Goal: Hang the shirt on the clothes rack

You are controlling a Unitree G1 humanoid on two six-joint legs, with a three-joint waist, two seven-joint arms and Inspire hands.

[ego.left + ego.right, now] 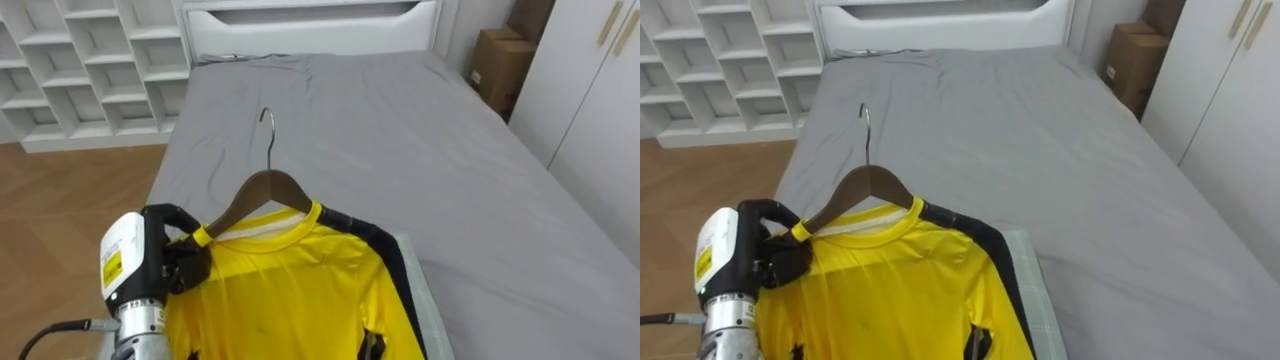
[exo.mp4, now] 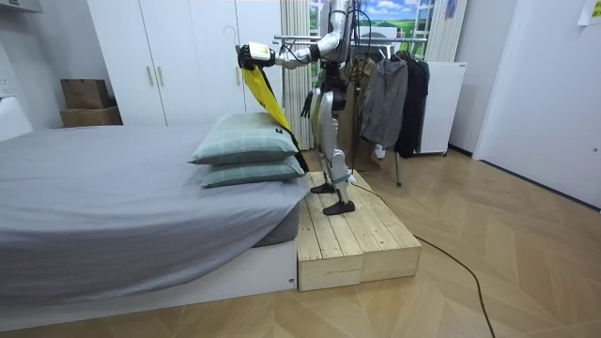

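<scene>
A yellow shirt [image 1: 290,290] with dark sleeve trim hangs on a wooden hanger [image 1: 262,190] whose metal hook [image 1: 268,125] points up over the bed. My left hand [image 1: 180,260] is shut on the hanger's left shoulder end, where the shirt's collar band meets it. In the room view the left hand [image 2: 249,54] holds the shirt [image 2: 268,99] up high above the pillows. My right hand [image 2: 307,106] hangs at my side. I stand on a wooden platform [image 2: 347,235] at the bed's end, with a clothes rack [image 2: 390,89] behind me.
The grey bed [image 1: 400,130] stretches ahead, with stacked pillows [image 2: 246,155] at its near end under the shirt. White cube shelves [image 1: 90,70] stand at the far left, a cardboard box [image 1: 500,65] and white wardrobe doors [image 1: 590,100] to the right. Dark garments hang on the rack.
</scene>
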